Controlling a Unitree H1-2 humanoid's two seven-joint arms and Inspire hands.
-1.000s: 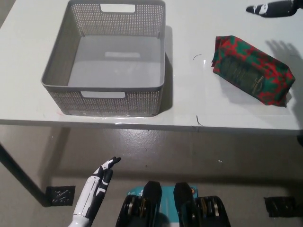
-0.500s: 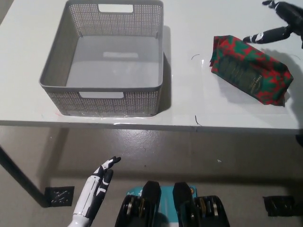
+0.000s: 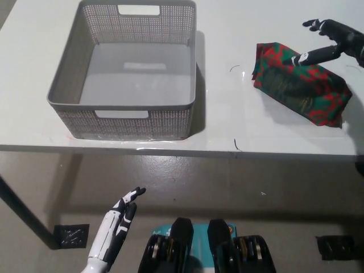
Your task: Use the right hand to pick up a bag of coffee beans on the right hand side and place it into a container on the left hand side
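A red and green coffee bean bag (image 3: 298, 85) lies on its side on the white table (image 3: 227, 125), at the right. My black right hand (image 3: 333, 44) hovers open over the bag's far right end, fingers spread, one finger reaching across its top. A grey mesh basket (image 3: 74, 74) with cut-out handles stands empty at the table's left. My white left hand (image 3: 116, 224) rests low at the lower left, below the table's front edge, fingers apart and holding nothing.
The table's front edge (image 3: 170, 149) runs across the middle of the view, with grey floor below it. A dark table leg (image 3: 23, 213) slants at the lower left. Small dark marks (image 3: 238, 145) sit on the table near the bag.
My right hand has come down from the top right corner toward me and now spreads over the bag's far end. The bag, basket and left hand have kept their places.
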